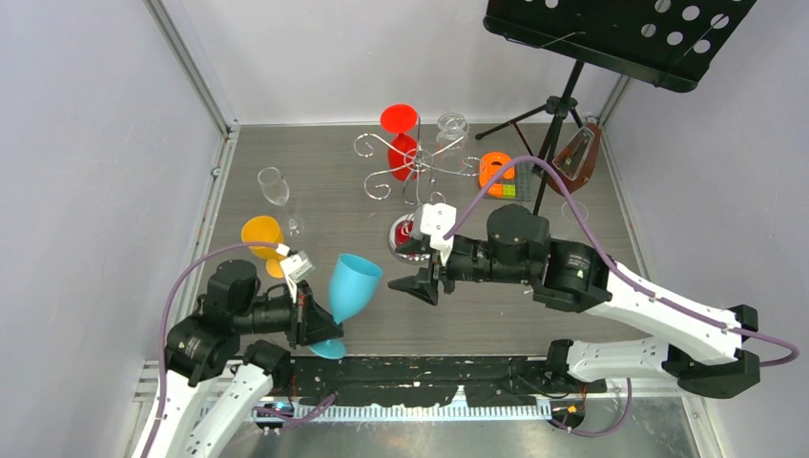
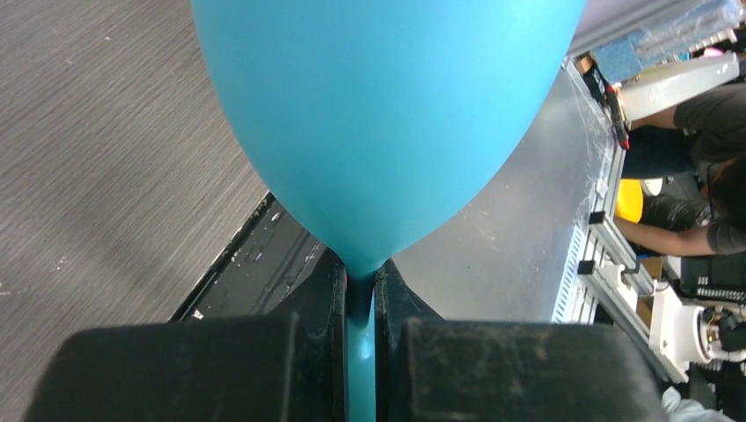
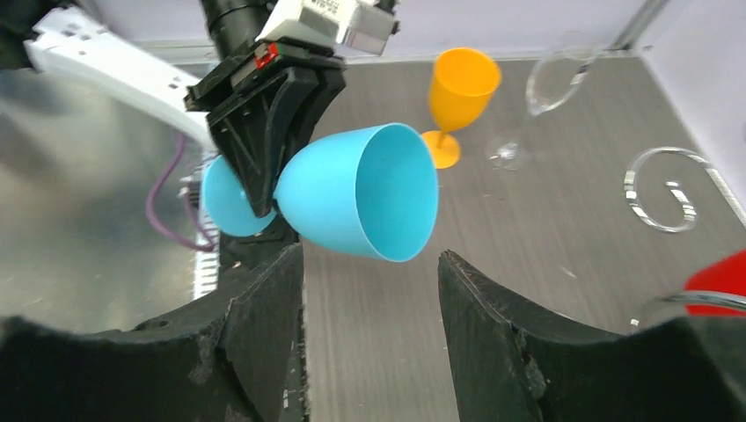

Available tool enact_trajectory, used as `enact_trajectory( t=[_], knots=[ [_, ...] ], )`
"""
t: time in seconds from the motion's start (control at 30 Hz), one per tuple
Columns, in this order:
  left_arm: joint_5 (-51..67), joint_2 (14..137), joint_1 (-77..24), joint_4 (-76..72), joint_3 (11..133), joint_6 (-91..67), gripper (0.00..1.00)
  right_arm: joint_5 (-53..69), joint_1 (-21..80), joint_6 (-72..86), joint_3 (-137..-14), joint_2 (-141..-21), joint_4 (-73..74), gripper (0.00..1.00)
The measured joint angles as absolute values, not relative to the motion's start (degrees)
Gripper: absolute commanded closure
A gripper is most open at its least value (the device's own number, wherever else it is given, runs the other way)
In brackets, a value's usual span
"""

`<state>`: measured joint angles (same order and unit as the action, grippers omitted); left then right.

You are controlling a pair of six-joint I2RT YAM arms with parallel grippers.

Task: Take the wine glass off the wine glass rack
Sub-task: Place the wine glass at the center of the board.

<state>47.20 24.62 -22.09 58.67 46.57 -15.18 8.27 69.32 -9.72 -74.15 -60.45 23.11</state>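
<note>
At front-left | left gripper (image 1: 324,327) clamps blue wine glass (image 1: 355,286) stem | right gripper (image 1: 405,269) spread, empty

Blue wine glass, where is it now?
Top view, near left: the blue wine glass is tilted, its stem clamped in the left hand, just right of the orange glass.

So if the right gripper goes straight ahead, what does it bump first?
Probably the blue wine glass, held by its stem in the left gripper, though depth is hard to judge.
</note>
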Motion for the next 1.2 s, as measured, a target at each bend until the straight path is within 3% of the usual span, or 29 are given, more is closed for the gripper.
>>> enact_trajectory(
  t=[0.43, 0.87, 1.2],
  knots=[
    [46.96, 20.32, -32.49, 59.09, 46.59, -12.36, 1.0, 31.9, 64.27, -7.07, -76.66, -65.8, 25.8, 0.36],
    [44.51, 20.34, -34.44, 59.96, 46.59, -11.49, 1.0, 43.22, 64.27, -3.97, -76.69, -71.48, 23.86, 0.41],
    [43.31, 20.34, -34.46, 60.16, 46.59, -11.46, 1.0, 47.05, 65.21, -2.17, -74.81, -73.34, 20.8, 0.56]
  ],
)
